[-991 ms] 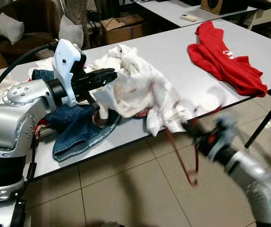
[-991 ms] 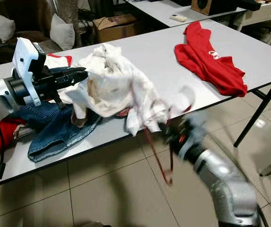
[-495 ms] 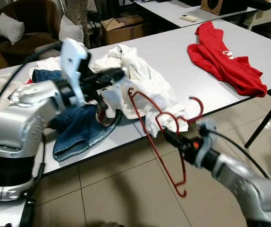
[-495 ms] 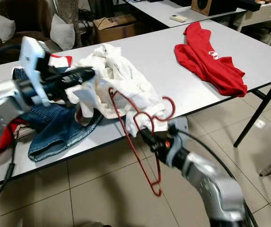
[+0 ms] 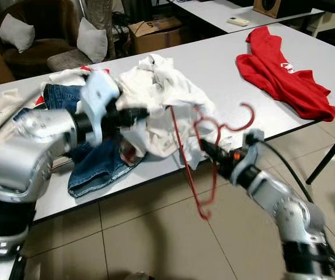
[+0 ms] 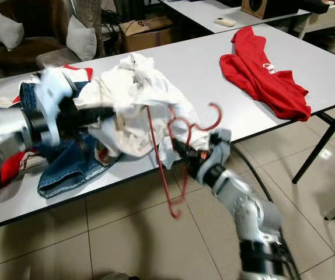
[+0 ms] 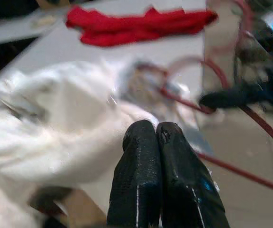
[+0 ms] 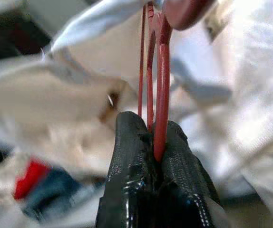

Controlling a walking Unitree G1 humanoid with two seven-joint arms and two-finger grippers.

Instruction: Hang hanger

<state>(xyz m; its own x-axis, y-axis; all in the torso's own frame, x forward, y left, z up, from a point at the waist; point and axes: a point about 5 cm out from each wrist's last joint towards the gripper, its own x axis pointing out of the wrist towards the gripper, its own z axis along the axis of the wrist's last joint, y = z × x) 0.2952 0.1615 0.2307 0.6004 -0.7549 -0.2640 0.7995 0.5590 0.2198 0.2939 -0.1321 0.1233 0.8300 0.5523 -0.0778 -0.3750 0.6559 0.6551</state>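
**Red wire hanger gripped at table edge, snag risk on white garment**

Red wire hanger (image 5: 205, 151) is held up over the near edge of the grey table (image 5: 214, 64), its hook curling up just beside the white garment (image 5: 167, 111). The right gripper (image 5: 209, 150) is clenching the wire between its fingers. The left gripper (image 5: 139, 112) is pointing into the white cloth, fingers pressed together, grasping nothing visible. Risks: the hook is likely catching the loose fabric and dragging it off; the thin wire is liable to twist in the pinch.

hanger (image 5: 194, 157) red | shirt (image 5: 167, 108) white | jeans (image 5: 97, 166) blue | table (image 5: 214, 64) grey
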